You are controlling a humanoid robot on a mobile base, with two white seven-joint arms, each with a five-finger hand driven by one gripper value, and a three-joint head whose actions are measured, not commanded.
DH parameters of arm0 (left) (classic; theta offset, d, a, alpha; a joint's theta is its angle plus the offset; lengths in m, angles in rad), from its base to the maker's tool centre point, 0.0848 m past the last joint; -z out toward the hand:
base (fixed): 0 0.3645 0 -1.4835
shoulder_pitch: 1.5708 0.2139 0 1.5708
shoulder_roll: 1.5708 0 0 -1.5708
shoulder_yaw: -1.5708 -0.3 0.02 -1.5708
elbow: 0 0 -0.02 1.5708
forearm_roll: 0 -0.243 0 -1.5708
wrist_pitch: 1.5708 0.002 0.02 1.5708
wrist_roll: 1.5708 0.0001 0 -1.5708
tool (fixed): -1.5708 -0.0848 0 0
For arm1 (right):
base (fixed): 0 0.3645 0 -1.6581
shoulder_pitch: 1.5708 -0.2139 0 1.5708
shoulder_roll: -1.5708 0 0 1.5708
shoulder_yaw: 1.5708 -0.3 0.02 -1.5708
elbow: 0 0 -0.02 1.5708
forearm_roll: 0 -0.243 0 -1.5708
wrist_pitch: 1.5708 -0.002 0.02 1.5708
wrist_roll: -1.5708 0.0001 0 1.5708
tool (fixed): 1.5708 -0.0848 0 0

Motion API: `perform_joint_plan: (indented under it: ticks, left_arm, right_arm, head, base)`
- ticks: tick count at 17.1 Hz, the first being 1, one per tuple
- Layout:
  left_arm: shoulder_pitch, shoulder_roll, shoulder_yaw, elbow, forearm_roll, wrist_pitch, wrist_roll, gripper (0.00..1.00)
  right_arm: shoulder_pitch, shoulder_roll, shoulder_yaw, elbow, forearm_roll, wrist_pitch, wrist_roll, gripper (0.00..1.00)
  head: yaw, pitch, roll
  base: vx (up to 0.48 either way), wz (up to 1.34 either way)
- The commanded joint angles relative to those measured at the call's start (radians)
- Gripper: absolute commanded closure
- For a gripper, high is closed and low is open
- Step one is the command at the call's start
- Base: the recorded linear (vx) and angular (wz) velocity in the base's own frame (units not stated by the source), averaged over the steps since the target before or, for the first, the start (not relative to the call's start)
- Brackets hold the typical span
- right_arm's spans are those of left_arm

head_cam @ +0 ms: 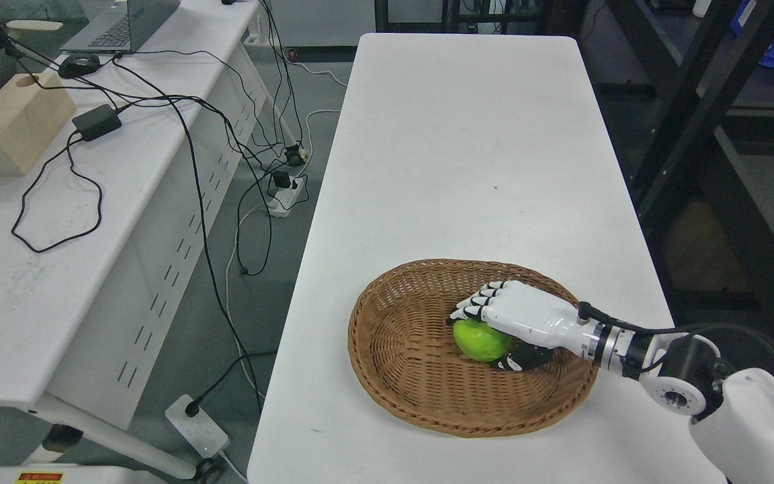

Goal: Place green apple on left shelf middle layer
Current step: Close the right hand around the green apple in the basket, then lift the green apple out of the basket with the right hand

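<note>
1. Head view shows the right hand (518, 323) reaching into the wicker basket (394, 363), its fingers (478, 306) curled over the green apple (480, 341) and the thumb tucked under its near side.
2. That apple sits directly beneath the palm, on the basket floor, roundish with no clear long axis.
3. Only the right arm is visible.
4. Basket rim rings the hand; lifting straight up looks clear.
5. Dark shelving (696, 121) stands beyond the hand; the left shelf isn't visible.

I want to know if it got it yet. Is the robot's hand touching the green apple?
Touching. The head view shows the right hand over the green apple in the wicker basket, fingers curled over its top and thumb against its side.
</note>
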Motion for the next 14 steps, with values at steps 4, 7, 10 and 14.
perform_joint_plan:
  ticks: [4,7,10,14]
  left_arm:
    - [0.000,0.017,0.000,0.000,0.000,0.000,0.001,0.00]
    - [0.000,0.017,0.000,0.000,0.000,0.000,0.001,0.00]
    - [0.000,0.017,0.000,0.001,0.000,0.000,-0.001,0.00]
    - [0.000,0.017,0.000,0.000,0.000,-0.001,-0.001,0.00]
  right_arm:
    - [0.071,0.007,-0.271,-0.050,-0.022,-0.057,-0.013,1.00]
    - [0.111,0.116,-0.501,-0.104,-0.051,-0.054,-0.023,1.00]
    - [0.108,0.323,-0.762,-0.108,-0.050,0.002,-0.076,1.00]
    - [0.166,0.399,-0.824,-0.108,-0.045,0.143,-0.375,1.00]
  head:
    - [0.0000,0.000,0.000]
    - [0.0000,0.000,0.000]
    - [0.0000,0.000,0.000]
    - [0.0000,0.000,0.000]
  base:
    - [0.000,0.00]
    - [0.000,0.00]
    - [0.000,0.00]
    - [0.000,0.00]
